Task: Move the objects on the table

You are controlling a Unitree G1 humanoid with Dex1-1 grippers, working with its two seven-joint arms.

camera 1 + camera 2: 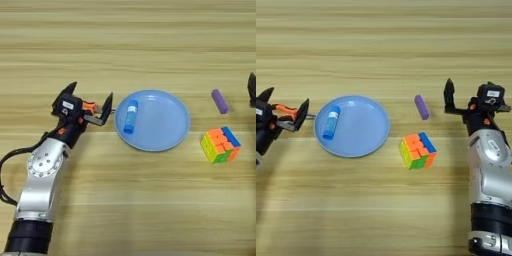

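Left claw (91, 103) spread wide just left of plate (167, 125); glue stick (130, 116) inside. Right claw (468, 96) open near purple block (422, 107). Risk: nudging plate, stick rolling.

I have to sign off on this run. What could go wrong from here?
The left gripper sits close beside the plate; lowering onto the plate could nudge it, rolling the glue stick lying inside. The right gripper, open near the purple block, might knock it towards the puzzle cube.

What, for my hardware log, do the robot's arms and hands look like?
Left arm and right arm: silver-grey shells, black bases. Left hand and right hand: black, pointed fingers, orange accents, white labels. Black cable by the left arm.
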